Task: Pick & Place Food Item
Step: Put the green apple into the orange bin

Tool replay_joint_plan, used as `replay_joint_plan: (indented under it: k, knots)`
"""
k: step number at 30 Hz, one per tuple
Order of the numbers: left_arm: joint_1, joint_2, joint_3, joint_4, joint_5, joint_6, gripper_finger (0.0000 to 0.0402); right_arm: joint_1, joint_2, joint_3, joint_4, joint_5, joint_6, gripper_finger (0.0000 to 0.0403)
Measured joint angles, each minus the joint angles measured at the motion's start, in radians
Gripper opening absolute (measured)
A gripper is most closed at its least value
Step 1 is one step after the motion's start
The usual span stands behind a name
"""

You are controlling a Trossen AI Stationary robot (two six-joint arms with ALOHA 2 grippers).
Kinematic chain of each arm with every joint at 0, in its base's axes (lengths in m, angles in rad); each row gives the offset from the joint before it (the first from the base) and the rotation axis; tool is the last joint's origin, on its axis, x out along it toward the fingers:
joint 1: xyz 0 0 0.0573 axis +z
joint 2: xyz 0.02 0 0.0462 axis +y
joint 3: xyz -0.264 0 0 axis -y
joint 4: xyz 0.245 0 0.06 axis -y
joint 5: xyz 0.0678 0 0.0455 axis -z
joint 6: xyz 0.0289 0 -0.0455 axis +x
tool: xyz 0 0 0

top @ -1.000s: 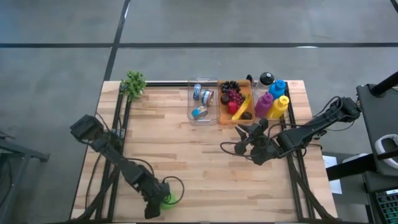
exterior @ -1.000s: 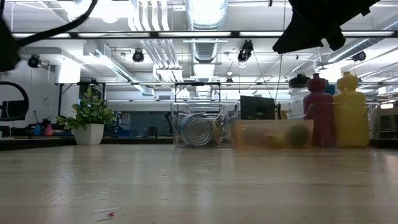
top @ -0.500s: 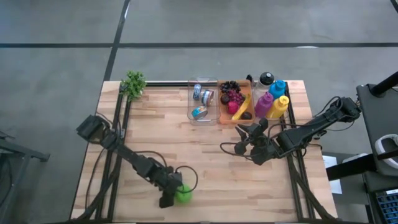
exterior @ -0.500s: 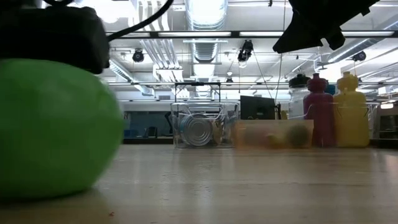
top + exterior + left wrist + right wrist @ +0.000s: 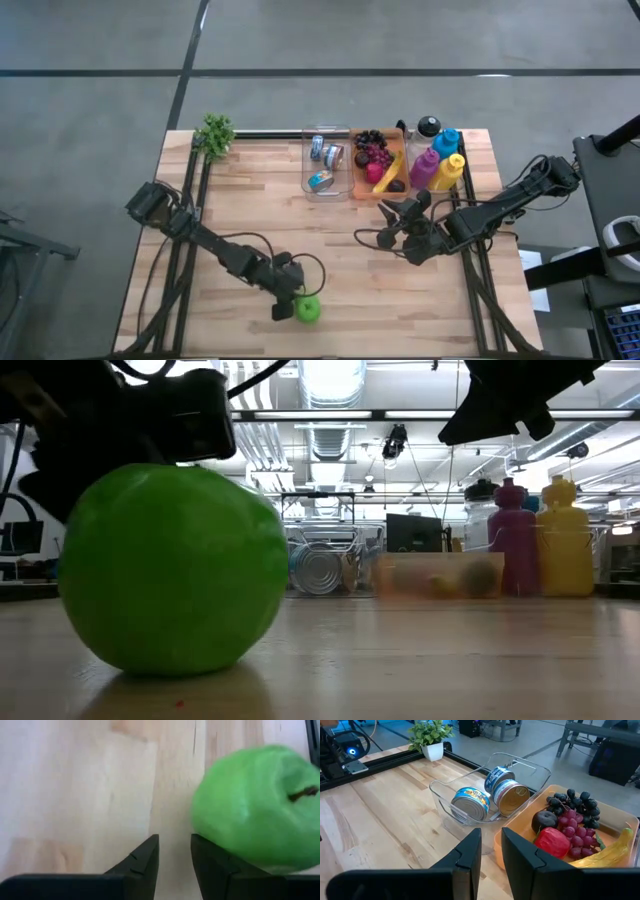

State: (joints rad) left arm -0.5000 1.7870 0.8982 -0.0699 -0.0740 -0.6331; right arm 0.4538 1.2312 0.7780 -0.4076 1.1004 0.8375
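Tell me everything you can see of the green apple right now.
The green apple is smooth, glossy and bright green, with a dark stem showing. It rests on the wooden table near its front edge. The left gripper is beside it; one finger touches its side, but the apple lies outside the narrow gap between the fingers.

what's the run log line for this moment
left gripper: beside green apple, not gripping | apple: on table near front edge | right gripper: idle, facing food tray

Bright ceiling lights (image 5: 330, 380) glare in the low view. The nearby green apple (image 5: 170, 570) looks soft, perhaps out of focus, shadowing the table (image 5: 450, 660).
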Motion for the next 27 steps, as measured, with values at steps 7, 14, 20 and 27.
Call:
replay_joint_plan:
  k: [7,14,20,27]
  knots:
    - [0.013,0.0,0.0,0.032,-0.025,0.032,0.0118,0.0,0.0,0.0,0.002,0.0,0.005,0.0059]
    - [0.005,0.0,0.0,-0.071,-0.014,0.01,0.0118,0.0,0.0,0.0,0.002,0.0,0.019,0.0059]
    - [-0.033,-0.003,0.0,-0.14,0.013,-0.004,0.0118,0.0,0.0,0.0,0.002,0.0,0.021,0.0067]
    - [-0.1,-0.003,-0.001,-0.066,0.038,-0.022,0.0118,0.0,0.0,0.0,0.003,0.0,0.046,0.007]
